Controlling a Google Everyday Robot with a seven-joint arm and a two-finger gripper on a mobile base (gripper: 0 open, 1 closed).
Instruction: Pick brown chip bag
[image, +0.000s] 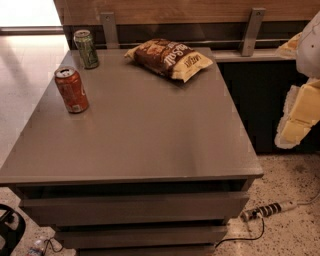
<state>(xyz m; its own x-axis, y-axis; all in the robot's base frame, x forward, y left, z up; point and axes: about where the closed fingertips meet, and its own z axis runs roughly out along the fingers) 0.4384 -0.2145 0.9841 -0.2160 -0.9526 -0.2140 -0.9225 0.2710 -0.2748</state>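
Observation:
The brown chip bag (169, 58) lies flat at the far middle of the grey table (150, 145). It is puffy and dark brown, with pale yellow ends and white lettering. My gripper (299, 112), white with yellow padding, hangs at the right edge of the view. It is off the table's right side, well to the right of the bag and nearer to me than the bag, and touches nothing.
A red soda can (71, 90) stands upright near the table's left edge. A green soda can (86, 48) stands at the far left corner. A wood-panelled wall with metal brackets runs behind the table. A power strip (267, 210) and its cable lie on the floor at the lower right.

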